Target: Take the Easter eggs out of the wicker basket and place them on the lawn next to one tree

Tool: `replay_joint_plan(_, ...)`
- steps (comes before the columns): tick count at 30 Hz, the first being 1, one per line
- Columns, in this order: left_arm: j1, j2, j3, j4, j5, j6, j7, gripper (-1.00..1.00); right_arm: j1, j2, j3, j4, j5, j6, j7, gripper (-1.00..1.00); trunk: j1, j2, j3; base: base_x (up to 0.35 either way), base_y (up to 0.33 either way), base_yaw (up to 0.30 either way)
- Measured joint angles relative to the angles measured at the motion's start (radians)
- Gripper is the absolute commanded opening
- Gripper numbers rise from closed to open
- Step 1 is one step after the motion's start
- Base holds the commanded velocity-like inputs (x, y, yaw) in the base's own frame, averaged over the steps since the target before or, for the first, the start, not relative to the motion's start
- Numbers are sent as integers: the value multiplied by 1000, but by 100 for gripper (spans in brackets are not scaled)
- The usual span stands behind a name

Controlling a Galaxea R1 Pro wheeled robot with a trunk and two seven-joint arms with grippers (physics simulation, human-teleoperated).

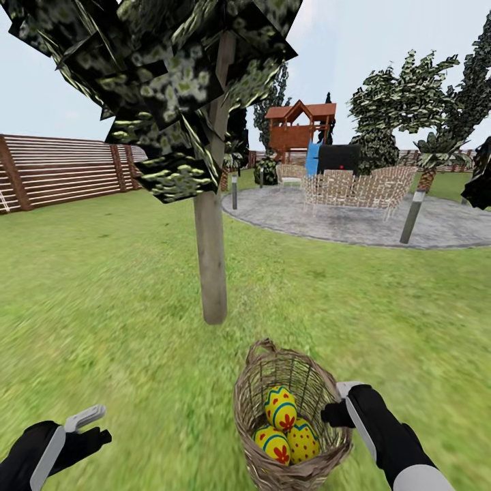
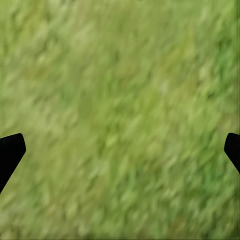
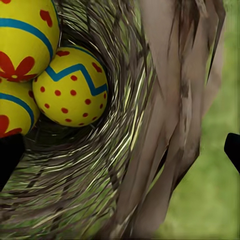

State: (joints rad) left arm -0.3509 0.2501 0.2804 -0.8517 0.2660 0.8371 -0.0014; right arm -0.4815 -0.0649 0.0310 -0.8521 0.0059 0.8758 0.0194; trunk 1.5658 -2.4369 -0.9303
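Three yellow zigzag-painted Easter eggs (image 1: 286, 426) lie in the brown woven wicker basket (image 1: 314, 389) near the grey-trunked tree (image 1: 210, 259); right pincer (image 1: 339, 404), spread wide, straddles its rim, presumably to reach them

- We see a brown slatted wooden fence (image 1: 61, 170) running along the left edge of the yard under a pale, hazy blue sky (image 1: 382, 34).
- A round grey paved area (image 1: 354, 221) lies ahead to the right, with short grey post lamps (image 1: 411, 217) at its rim.
- Pale woven chairs (image 1: 358, 185) stand on the paving, with a black box-like object (image 1: 339, 157) just behind them.
- Behind them rises a wooden play tower with a red-brown roof (image 1: 300, 126) and a blue panel (image 1: 312, 158).
- Dark, pale-speckled trees (image 1: 399, 95) and a short palm (image 1: 436, 160) line the far right.
- Light is even and soft, and we make out no hard shadows.
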Motion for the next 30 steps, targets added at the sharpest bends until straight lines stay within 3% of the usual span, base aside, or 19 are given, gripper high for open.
replay_joint_plan(8,0,2,1,0,0,0,0,100,0,-1,1,-1,-1,0,0,100,-31,56,25,0,0,0)
replay_joint_plan(17,0,31,5,0,-2,2,-1,100,0,-2,0,-2,-1,1,1,100,-65,119,53,0,0,0)
replay_joint_plan(23,0,54,5,1,-2,2,-1,100,-1,-36,-4,-4,-4,5,6,100,-88,161,72,0,0,0)
replay_joint_plan(30,0,55,5,1,-3,2,-1,100,-1,-36,-2,-3,-2,6,6,100,-111,203,91,0,0,0)
